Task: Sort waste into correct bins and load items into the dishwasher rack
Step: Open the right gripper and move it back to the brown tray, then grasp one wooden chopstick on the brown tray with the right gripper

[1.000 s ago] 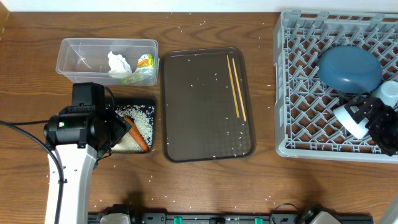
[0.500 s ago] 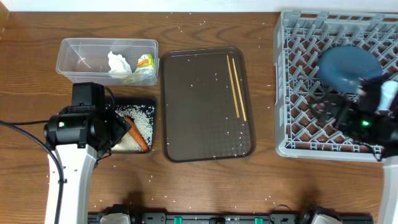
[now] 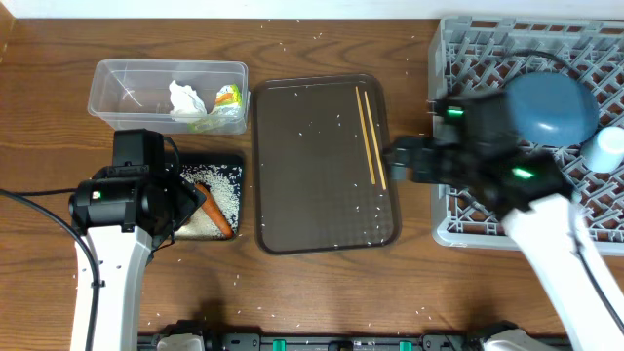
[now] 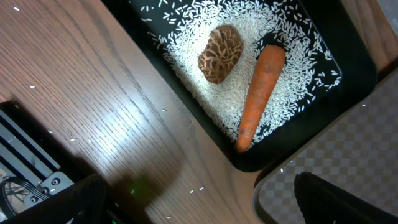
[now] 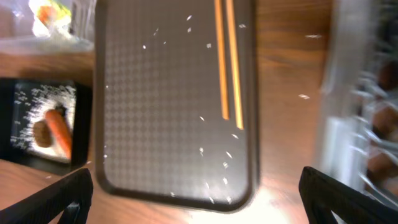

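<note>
The left gripper [image 4: 196, 182] hangs low over the left part of the black tray [image 3: 234, 162]. Its fingers stand wide apart and nothing is between them. In that tray lies the carrot [image 4: 260, 93] on a bed of white rice grains [image 4: 292, 37], with the brown food lump [image 4: 221, 53] just beside its thick end. More grains are scattered over the wooden table [image 3: 322, 292].

To the right of the black tray sits the brown serving tray [image 3: 312, 175]. The chopsticks [image 3: 370, 136] lie side by side along its right part, running from its far edge toward the middle. The right gripper [image 5: 198, 177] hovers above this tray's right edge, near the chopsticks; its fingers are spread as far as they go and hold nothing. The right arm reaches in across the near left corner of the dishwasher rack [image 3: 468, 58].

Farther back, behind the black tray, the clear plastic tub [image 3: 127, 83] holds the crumpled tissue [image 3: 185, 99] and the snack wrapper [image 3: 227, 97], both at its right end.

In the rack at the far right, the dark blue plate [image 3: 551, 107] rests among the pegs, and a pale cup [image 3: 606, 146] shows just to its right at the edge of the overhead view.
</note>
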`<state>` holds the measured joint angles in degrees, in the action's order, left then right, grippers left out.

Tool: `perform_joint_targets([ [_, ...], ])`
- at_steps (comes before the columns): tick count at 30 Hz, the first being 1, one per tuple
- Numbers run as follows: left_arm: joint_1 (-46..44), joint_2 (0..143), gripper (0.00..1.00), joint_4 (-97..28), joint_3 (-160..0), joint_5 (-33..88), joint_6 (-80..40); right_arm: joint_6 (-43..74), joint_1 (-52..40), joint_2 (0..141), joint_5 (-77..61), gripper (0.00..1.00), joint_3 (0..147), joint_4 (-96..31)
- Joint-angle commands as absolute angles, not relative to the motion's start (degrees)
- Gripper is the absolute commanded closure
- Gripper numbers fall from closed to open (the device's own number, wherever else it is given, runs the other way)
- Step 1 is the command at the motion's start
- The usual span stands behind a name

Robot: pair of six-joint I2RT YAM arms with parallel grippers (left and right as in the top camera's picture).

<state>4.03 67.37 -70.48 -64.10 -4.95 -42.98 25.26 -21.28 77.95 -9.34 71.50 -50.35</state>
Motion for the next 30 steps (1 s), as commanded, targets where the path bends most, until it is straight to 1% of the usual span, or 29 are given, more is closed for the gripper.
perform_joint_targets([
  [1,4.2,67.4,0.02,-70.7,-64.1,-6.0,-42.0,28.1,-24.9,84.8,-4.7,0.01,72.8,-48.6],
  [5,4.2,67.4,0.02,-70.7,-64.1,-6.1,-42.0,26.5,-26.6,93.5,-4.7,0.01,76.4,-48.6],
  [10,4.2,67.4,0.02,-70.7,-64.1,-6.1,-42.0,24.7,-26.9,103.7,-4.7,0.01,85.2,-51.4],
  [20,4.2,67.4,0.02,-70.7,-64.1,-6.1,-42.0,17.0,-27.0,124.2,-3.9,0.01,114.4,-71.5],
  [25,4.2,67.4,0.02,-70.7,-64.1,-6.0,-42.0,16.6,-27.4,130.9,-3.9,0.01,116.5,-73.0],
  [28,4.2,67.4,0.02,-70.7,-64.1,-6.0,-42.0,16.7,-27.6,133.8,-3.9,0.07,116.5,-72.4],
  [30,4.2,67.4,0.02,-70.7,-64.1,-6.1,-42.0,16.7,-27.7,135.1,-3.9,0.09,116.5,-72.0],
])
